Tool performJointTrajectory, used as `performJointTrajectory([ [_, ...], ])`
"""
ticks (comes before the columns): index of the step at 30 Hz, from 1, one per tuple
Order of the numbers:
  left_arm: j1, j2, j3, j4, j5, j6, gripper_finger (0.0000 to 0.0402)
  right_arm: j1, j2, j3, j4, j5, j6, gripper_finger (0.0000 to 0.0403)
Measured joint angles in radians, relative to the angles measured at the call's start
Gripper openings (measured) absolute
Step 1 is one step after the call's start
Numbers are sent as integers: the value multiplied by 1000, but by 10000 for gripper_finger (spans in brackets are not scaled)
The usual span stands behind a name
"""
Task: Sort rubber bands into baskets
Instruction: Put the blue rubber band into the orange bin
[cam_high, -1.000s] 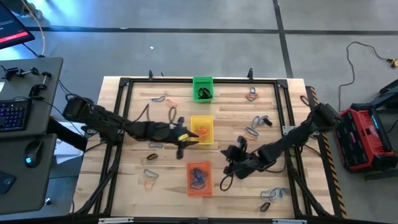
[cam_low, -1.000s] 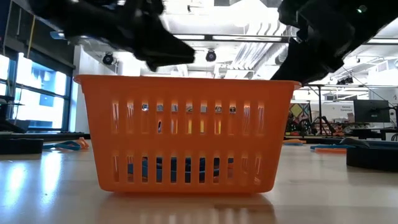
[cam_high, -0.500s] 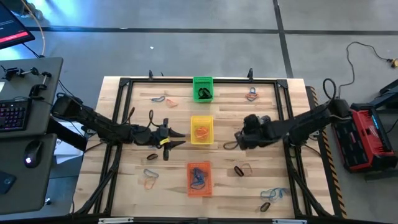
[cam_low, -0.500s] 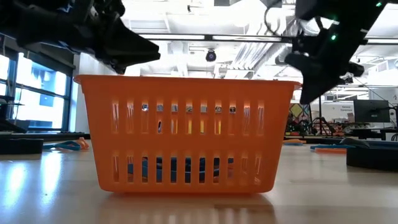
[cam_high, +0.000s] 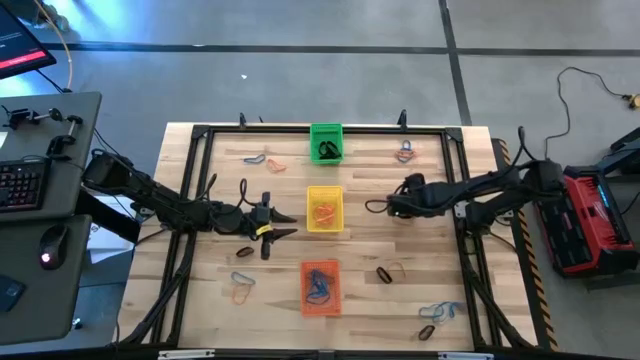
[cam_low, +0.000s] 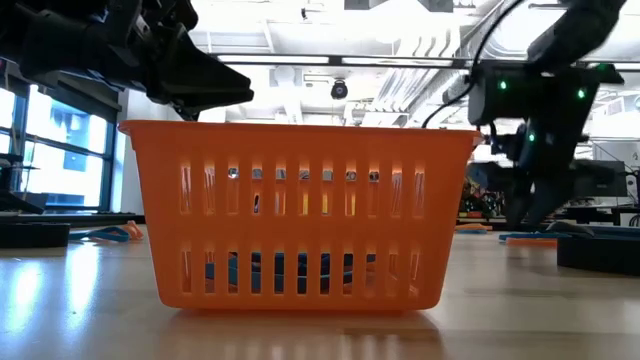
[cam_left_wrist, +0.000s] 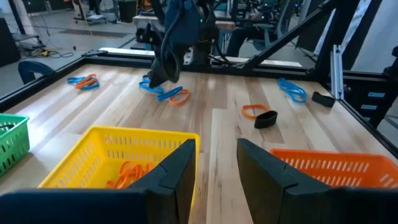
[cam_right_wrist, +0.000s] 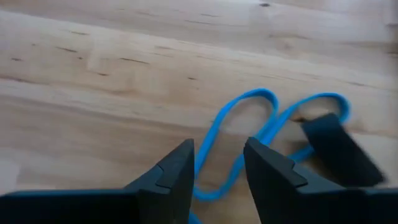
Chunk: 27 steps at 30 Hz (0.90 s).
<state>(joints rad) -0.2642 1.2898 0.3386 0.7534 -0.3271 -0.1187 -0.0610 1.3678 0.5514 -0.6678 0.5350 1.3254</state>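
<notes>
On the left side you see the left gripper (cam_high: 283, 224) just beside the yellow basket (cam_high: 324, 209), above the surface (cam_high: 270, 300). Its jaws are spread with nothing between them, and the left wrist view shows orange rubber bands (cam_left_wrist: 127, 173) lying inside that basket. Near the left edge, loose bands (cam_high: 240, 288) lie on the wood.

In the middle you find the three baskets in one line: the green basket (cam_high: 326, 142) at the far edge with black bands in it, the yellow one, then the orange basket (cam_high: 320, 287) holding blue bands (cam_high: 320, 283).

On the right, the right gripper (cam_high: 392, 207) is low over the surface, between the yellow basket and the right edge. Its jaws are spread and empty, directly over a blue band (cam_right_wrist: 249, 134) that lies flat next to a black band (cam_right_wrist: 339, 149).
</notes>
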Motion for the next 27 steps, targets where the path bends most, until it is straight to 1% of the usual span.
performJointTrajectory([
  [4, 0, 0, 0, 0, 0, -1, 111, -19, 0, -74, 146, 10, -41, 125],
  [7, 0, 0, 0, 0, 0, -1, 111, -25, -2, -106, 204, 20, -49, 111],
  [10, 0, 0, 0, 0, 0, -1, 111, -27, -3, -114, 214, 24, -61, 81],
  [13, 0, 0, 0, 0, 0, -1, 111, -28, -1, -108, 230, 21, -130, 34],
  [15, 0, 0, 0, 0, 0, -1, 111, -28, 0, -92, 222, 18, -179, 9],
  [20, 0, 0, 0, 0, 0, -1, 111, 3, 1, -14, 214, 13, -262, 9],
  [24, 0, 0, 0, -1, 0, -1, 111, 81, 1, 77, 213, 13, -335, 3],
  [27, 0, 0, 0, -1, -1, -1, 111, 169, 1, 155, 219, 11, -391, 2],
])
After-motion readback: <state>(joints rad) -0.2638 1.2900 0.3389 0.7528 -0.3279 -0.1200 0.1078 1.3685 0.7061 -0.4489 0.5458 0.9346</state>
